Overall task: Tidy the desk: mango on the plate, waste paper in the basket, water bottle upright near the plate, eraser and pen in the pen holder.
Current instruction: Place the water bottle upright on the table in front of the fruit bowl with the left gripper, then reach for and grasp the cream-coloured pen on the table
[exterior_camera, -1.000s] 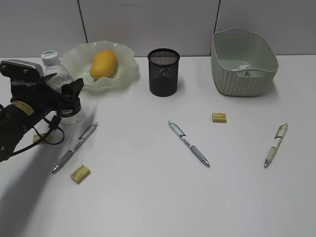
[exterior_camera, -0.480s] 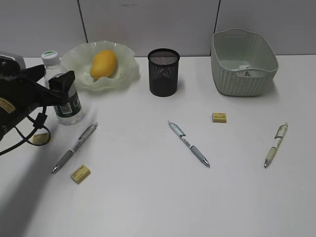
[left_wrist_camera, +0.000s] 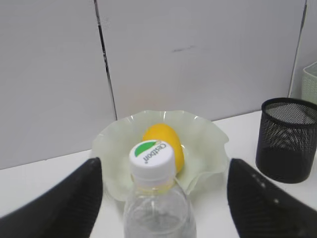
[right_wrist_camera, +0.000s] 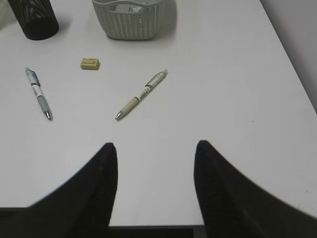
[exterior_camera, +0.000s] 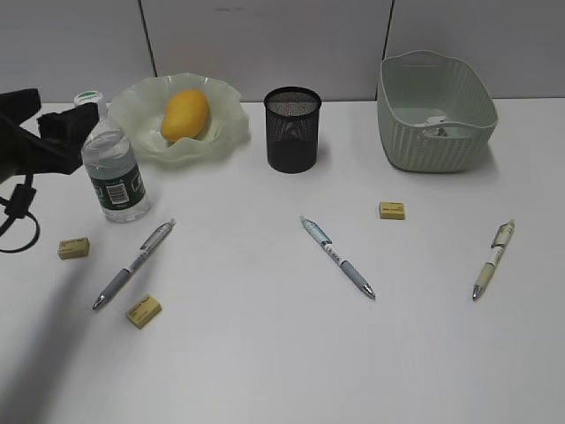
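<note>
The water bottle (exterior_camera: 113,172) stands upright on the desk (exterior_camera: 265,353), just left of the plate (exterior_camera: 225,137). The mango (exterior_camera: 185,113) lies on the plate. My left gripper (exterior_camera: 55,132) is open and empty, in front and left of the bottle. In the left wrist view the bottle's cap (left_wrist_camera: 152,157) sits between the spread fingers (left_wrist_camera: 163,168), untouched. The waste paper (exterior_camera: 439,129) lies in the basket (exterior_camera: 434,155). The pen holder (exterior_camera: 292,128) stands in the middle at the back. My right gripper (right_wrist_camera: 156,146) is open and empty above the desk's near edge.
Three pens lie loose: grey (exterior_camera: 134,263), blue (exterior_camera: 337,256) and beige (exterior_camera: 493,259). Three yellow erasers lie at the left (exterior_camera: 74,247), front left (exterior_camera: 143,310) and middle right (exterior_camera: 392,209). A grey partition wall stands behind the desk.
My left gripper let go of the bottle and drew back to the left and up. The bottle stays upright where it was set.
</note>
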Robot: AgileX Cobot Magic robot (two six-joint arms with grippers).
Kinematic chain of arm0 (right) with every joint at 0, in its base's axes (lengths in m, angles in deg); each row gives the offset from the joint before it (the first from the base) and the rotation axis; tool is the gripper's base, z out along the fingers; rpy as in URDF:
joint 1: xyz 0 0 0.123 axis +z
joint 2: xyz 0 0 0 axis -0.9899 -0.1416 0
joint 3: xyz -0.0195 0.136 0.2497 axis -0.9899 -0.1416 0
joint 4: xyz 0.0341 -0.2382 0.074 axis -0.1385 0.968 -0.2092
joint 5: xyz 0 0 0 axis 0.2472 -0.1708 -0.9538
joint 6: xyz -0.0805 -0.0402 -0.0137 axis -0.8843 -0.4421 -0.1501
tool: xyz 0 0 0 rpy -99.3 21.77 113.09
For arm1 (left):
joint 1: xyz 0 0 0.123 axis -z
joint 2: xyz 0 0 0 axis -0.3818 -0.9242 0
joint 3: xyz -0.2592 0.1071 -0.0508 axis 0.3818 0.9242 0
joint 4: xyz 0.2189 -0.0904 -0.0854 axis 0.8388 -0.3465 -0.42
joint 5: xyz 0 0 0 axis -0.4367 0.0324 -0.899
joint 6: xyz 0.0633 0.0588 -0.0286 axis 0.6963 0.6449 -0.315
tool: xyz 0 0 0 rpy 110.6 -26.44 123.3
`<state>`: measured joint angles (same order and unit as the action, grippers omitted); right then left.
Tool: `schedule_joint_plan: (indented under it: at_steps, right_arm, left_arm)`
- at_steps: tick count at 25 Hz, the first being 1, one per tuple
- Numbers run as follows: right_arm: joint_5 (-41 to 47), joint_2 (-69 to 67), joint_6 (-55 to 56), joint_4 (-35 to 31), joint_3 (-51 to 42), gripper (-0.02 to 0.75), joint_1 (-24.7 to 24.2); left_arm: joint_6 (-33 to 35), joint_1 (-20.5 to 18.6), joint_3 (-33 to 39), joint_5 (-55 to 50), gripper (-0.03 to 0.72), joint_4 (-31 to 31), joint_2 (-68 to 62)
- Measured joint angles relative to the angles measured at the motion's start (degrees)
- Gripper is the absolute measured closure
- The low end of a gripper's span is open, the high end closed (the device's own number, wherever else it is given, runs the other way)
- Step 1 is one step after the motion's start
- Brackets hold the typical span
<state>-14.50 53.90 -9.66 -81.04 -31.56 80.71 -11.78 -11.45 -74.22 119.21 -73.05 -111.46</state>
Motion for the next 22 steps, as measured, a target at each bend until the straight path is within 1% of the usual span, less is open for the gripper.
schedule_joint_plan:
  at_steps: [3,5,7,10,14,17,19,21,22]
  right_arm:
    - [0.0,0.0,0.0,0.0,0.0,0.334,0.0]
    - [0.0,0.0,0.0,0.0,0.0,0.334,0.0]
    - [0.0,0.0,0.0,0.0,0.0,0.334,0.0]
    - [0.0,0.0,0.0,0.0,0.0,0.334,0.0]
    - [0.0,0.0,0.0,0.0,0.0,0.334,0.0]
    - [0.0,0.0,0.0,0.0,0.0,0.334,0.0]
    - [0.0,0.0,0.0,0.0,0.0,0.334,0.0]
    - [0.0,0.0,0.0,0.0,0.0,0.334,0.0]
    - [0.0,0.0,0.0,0.0,0.0,0.334,0.0]
  left_arm:
    - [0.0,0.0,0.0,-9.9,0.098,-0.1,6.8]
    - [0.0,0.0,-0.3,-17.5,0.099,-1.4,11.3]
    - [0.1,0.0,-1.3,-28.0,0.101,-3.4,15.0]
    - [0.1,0.0,-4.4,-43.1,0.113,-5.0,19.8]
    - [0.1,0.0,-9.8,-63.6,0.167,-6.2,22.8]
    - [0.1,0.0,-12.8,-76.2,0.197,-7.2,23.6]
    - [0.1,0.0,-14.1,-82.1,0.204,-8.2,24.2]
    - [0.7,0.0,-15.0,-90.2,0.207,-8.4,26.0]
    - [0.7,0.0,-15.0,-90.2,0.207,-8.4,26.0]
